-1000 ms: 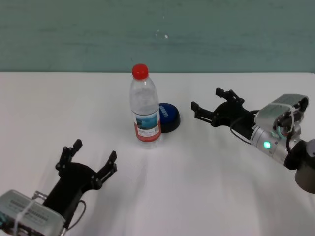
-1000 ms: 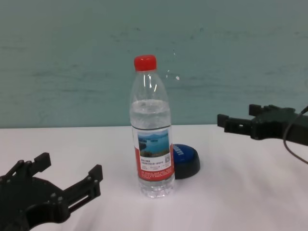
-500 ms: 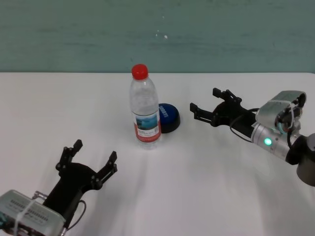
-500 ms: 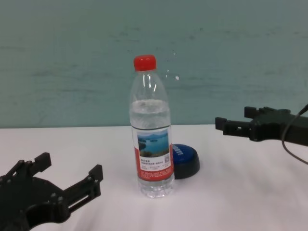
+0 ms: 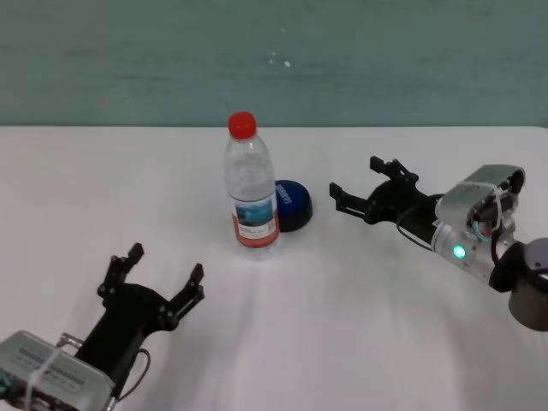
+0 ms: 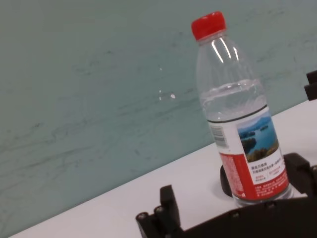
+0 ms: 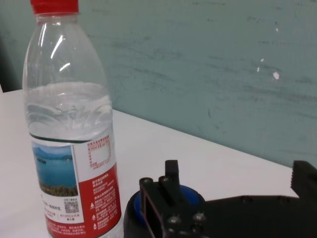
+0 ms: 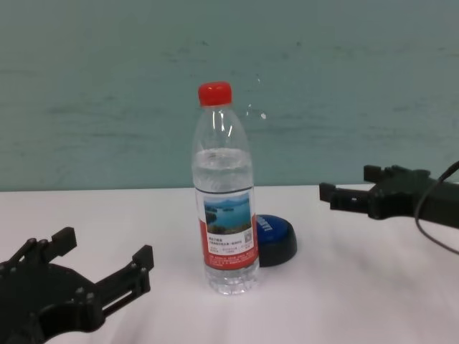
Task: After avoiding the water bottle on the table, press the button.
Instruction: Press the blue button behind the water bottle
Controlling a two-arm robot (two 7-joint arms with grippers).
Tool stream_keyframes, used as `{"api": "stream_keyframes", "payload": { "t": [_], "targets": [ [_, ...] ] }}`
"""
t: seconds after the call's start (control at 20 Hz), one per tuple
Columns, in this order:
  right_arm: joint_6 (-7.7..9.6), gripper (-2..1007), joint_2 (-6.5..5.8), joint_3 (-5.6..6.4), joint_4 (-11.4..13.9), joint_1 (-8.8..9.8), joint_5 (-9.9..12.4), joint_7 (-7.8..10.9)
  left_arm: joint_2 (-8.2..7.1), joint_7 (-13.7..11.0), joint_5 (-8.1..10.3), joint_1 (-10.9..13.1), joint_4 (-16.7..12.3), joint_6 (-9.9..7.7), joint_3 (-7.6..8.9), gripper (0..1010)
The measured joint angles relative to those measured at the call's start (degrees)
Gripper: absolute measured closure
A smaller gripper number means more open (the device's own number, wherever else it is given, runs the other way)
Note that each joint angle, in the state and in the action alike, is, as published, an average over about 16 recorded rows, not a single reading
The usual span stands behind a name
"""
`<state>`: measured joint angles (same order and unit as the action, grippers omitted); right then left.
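Reaching in from the tabletop's right edge, the right gripper [image 5: 356, 182] is hovering with fingers spread wide and empty, higher than the low round blue dome button on its black base [image 5: 291, 204]. Just in front of the button, toward the near edge, the tall clear plastic water bottle with a red cap [image 5: 251, 187] is standing upright; it looks tippy. The stiff dome probably wants a straight downward push. The left gripper [image 5: 152, 276] is hovering open near the white tabletop's [image 5: 360, 325] near-left corner.

One water bottle [image 5: 252, 189], one button [image 5: 294, 204], two grippers.
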<state>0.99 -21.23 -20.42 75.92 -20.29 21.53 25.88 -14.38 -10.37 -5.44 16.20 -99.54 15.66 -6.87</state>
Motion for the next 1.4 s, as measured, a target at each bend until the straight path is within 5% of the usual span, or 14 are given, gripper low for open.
{"api": "stream_keyframes", "payload": {
  "t": [1.4],
  "targets": [
    [-1.01, 1, 6.84, -2.12, -10.26, -6.47, -3.83, -1.84, 0.0, 0.0, 0.0, 0.0, 0.0, 0.0, 0.0, 10]
  ]
}}
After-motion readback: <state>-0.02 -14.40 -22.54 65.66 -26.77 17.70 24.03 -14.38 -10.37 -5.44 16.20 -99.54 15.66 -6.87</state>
